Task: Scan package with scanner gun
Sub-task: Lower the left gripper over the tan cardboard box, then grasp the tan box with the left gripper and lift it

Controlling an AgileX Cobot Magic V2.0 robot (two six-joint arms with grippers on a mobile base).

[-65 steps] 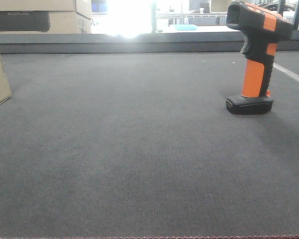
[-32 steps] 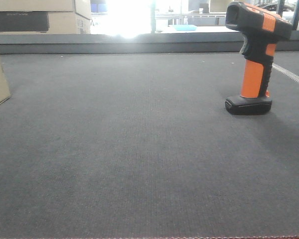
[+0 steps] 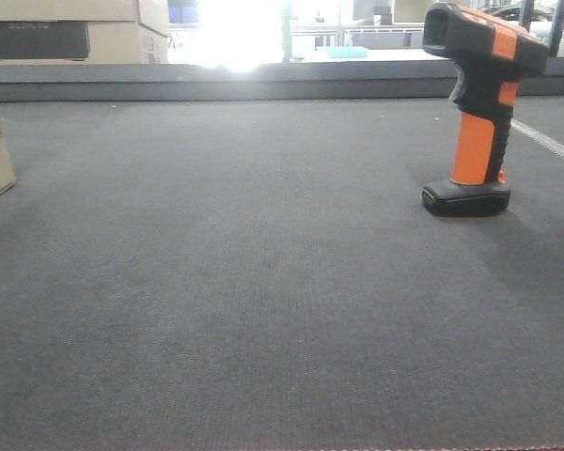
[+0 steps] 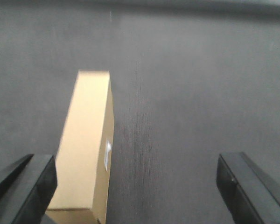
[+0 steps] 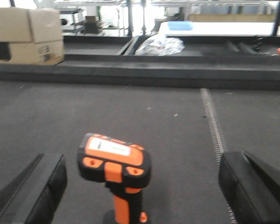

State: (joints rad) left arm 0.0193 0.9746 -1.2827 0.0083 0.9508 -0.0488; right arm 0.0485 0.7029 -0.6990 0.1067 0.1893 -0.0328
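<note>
Your path across the dark grey surface (image 3: 263, 282) is open between the tan cardboard box (image 4: 86, 144) and the upright orange-black scanner gun (image 3: 475, 146).

Front, right-wrist views: seemingly same scanner gun (image 3: 475, 146)

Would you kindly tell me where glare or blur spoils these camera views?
Front-facing view: backlight glare blows out the top centre, though the scanner gun is sharp. Left wrist view: soft, the white label on the package unreadable. Right wrist view: mildly blurred, bright shelving washed out behind.
</note>
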